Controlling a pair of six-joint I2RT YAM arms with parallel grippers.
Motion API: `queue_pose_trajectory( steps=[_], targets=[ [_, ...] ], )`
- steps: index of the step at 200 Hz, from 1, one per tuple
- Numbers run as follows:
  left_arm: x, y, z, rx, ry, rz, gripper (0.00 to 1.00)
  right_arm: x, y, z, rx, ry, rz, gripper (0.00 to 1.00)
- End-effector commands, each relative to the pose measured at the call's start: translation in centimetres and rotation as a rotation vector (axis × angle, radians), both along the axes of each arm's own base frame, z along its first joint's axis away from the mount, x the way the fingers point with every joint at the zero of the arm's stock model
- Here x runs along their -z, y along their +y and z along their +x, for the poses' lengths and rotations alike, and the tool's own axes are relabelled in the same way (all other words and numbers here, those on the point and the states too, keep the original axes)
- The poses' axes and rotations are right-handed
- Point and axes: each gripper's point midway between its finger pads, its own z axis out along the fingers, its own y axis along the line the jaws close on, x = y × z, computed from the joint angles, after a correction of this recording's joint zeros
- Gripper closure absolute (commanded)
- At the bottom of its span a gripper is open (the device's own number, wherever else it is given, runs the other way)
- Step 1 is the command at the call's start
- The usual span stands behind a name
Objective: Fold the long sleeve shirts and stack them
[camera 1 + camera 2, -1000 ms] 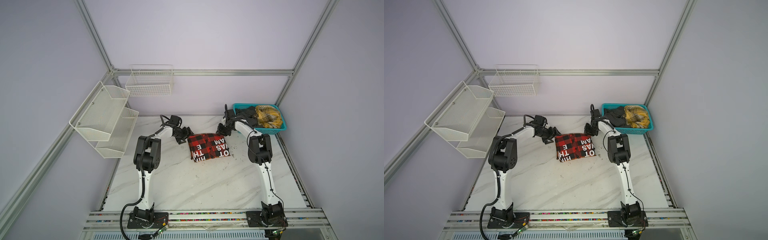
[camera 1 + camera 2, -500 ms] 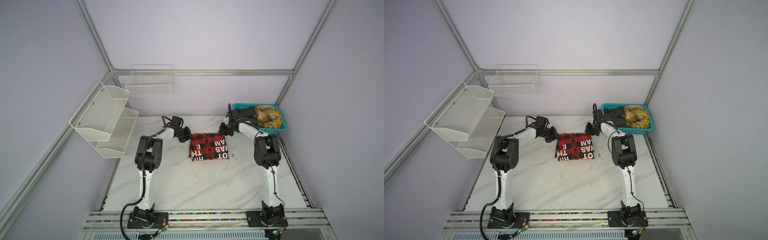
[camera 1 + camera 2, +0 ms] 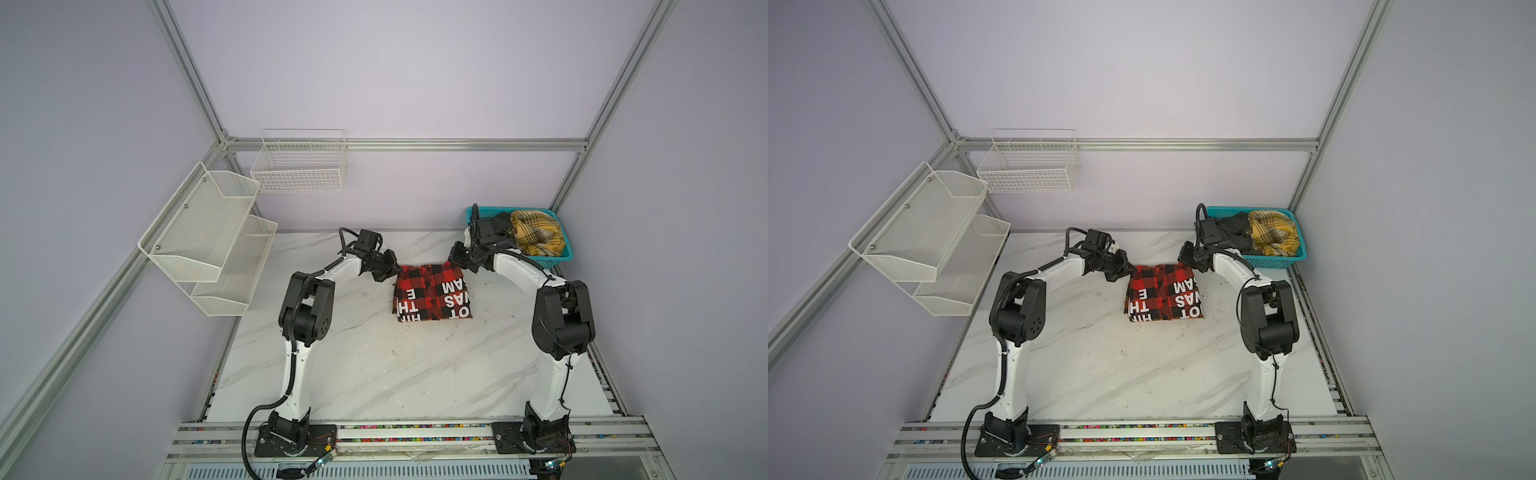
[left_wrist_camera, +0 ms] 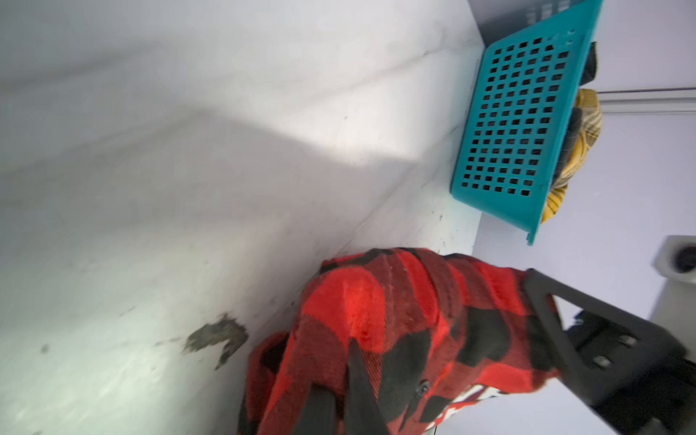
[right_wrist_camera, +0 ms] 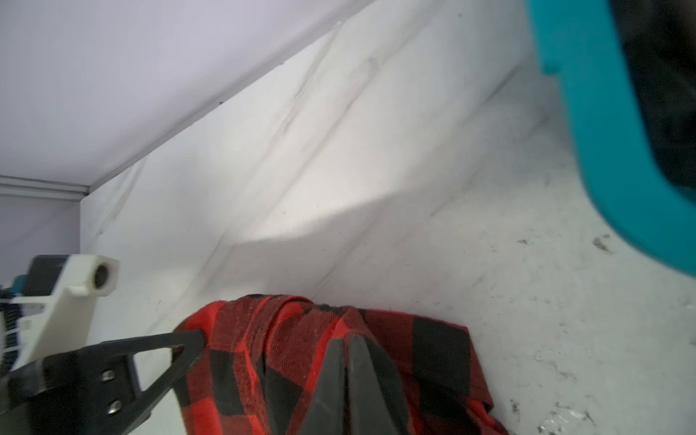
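Note:
The folded red-and-black check shirt (image 3: 432, 295) (image 3: 1165, 297) with white block letters lies on the marble table in both top views. My left gripper (image 3: 395, 272) (image 4: 350, 346) is shut on its far left corner. The right gripper (image 3: 454, 262) (image 5: 344, 341) is shut on its far right corner. Both wrist views show the far edge (image 5: 286, 312) bunched up off the table between the dark fingers. A yellow plaid shirt (image 3: 536, 232) and a dark grey one (image 3: 500, 222) sit crumpled in the teal basket (image 3: 561, 261).
The teal basket (image 3: 1273, 262) stands at the back right corner, just behind the right wrist. Two white mesh shelves (image 3: 208, 232) hang on the left wall and a wire basket (image 3: 299, 166) on the back wall. A dark smudge (image 4: 214, 337) marks the table near the shirt.
Both grippers moved in onto the shirt's far corners and closed on them. The shirt's far edge has drawn in and risen slightly.

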Motion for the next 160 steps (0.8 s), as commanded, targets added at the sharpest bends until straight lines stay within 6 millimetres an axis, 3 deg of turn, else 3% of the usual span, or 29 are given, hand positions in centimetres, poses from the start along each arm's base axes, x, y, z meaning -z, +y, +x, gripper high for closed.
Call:
queue_pose_trajectory(
  steps=[1,13,19,29,51,73,90,106,127,160],
  targets=[
    [-3.1,-2.0,2.3,0.02,-0.073,-0.063,0.97,2.6,-3.5,0.9,0.106,0.038,-0.034,0.99],
    [-1.8,-2.3,2.1,0.028,-0.039,-0.059,0.65,3.5,-4.0,0.9,0.112,0.067,-0.033,0.81],
    [-1.3,-2.4,1.9,0.03,-0.027,-0.049,0.55,3.5,-4.0,0.9,0.11,0.072,-0.039,0.72],
    [-0.7,-2.0,1.5,0.026,-0.007,-0.026,0.46,3.5,-4.5,0.7,0.115,0.082,-0.067,0.6],
    [-1.6,-0.3,1.0,-0.001,-0.022,0.036,0.34,2.6,-5.9,-0.1,0.122,0.108,-0.162,0.48],
    [-4.9,2.2,0.7,-0.048,-0.071,0.107,0.3,0.7,-6.4,-1.4,0.119,0.116,-0.246,0.46],
    [-8.1,3.3,0.0,-0.059,-0.131,0.16,0.3,-1.4,-4.9,-2.7,0.082,0.085,-0.303,0.47],
    [-9.6,2.6,-1.2,-0.034,-0.149,0.159,0.31,-2.5,-3.0,-4.0,0.049,0.073,-0.347,0.51],
    [-9.6,-0.3,-2.6,0.037,-0.154,0.145,0.33,-2.8,-1.7,-5.0,0.04,0.075,-0.399,0.55],
    [-6.5,-3.6,-3.0,0.105,-0.094,0.118,0.37,-1.1,-1.0,-4.7,0.043,0.108,-0.395,0.65]
  ],
)
